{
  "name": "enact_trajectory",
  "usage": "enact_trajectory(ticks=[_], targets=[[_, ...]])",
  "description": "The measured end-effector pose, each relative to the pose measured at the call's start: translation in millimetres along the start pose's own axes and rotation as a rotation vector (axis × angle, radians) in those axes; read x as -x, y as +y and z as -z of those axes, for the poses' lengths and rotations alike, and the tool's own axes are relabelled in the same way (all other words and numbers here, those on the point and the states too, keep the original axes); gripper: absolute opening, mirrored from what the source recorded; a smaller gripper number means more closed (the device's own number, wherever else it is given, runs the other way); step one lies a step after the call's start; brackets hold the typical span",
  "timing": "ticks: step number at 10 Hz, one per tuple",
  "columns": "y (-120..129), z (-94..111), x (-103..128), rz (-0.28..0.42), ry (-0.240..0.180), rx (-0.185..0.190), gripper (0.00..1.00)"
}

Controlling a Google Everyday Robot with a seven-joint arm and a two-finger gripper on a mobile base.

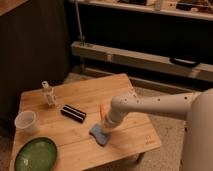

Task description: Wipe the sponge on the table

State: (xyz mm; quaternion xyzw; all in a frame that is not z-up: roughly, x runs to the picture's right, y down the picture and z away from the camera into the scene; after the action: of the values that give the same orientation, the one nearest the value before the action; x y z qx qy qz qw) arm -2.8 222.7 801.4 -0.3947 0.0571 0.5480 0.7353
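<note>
While the gripper [107, 127] sits low at the centre of the frame, right on or just above the sponge [98, 134], the wrist hides its tip, so I cannot tell whether it has hold of the sponge at all. The sponge lies flat on the table [131, 138] in the lower middle of the frame, its blue pad poking out to the lower left from under the wrist. To wipe well, I judge the pad wants even, modest downward pressure and short straight strokes along the planks, so that it slides rather than curls up or skids free. Room is tight: a black striped block [73, 113] sits near on the left. Strokes toward the lower right, over bare wood, look safest. The table's near edge is not far below the sponge, so a stroke that way should stop short. A clear cup [25, 121], a green plate [35, 154] and a small pale bottle-like thing [48, 94] stand well apart at the left.
</note>
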Motion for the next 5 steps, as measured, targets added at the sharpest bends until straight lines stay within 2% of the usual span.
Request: enact_trajectory(ticks=[2,5], targets=[[3.0,2.9,-1.4,0.014,-0.003,0.0,0.75],[4.0,2.5,-4.8,0.032,0.002,-0.004,0.78]])
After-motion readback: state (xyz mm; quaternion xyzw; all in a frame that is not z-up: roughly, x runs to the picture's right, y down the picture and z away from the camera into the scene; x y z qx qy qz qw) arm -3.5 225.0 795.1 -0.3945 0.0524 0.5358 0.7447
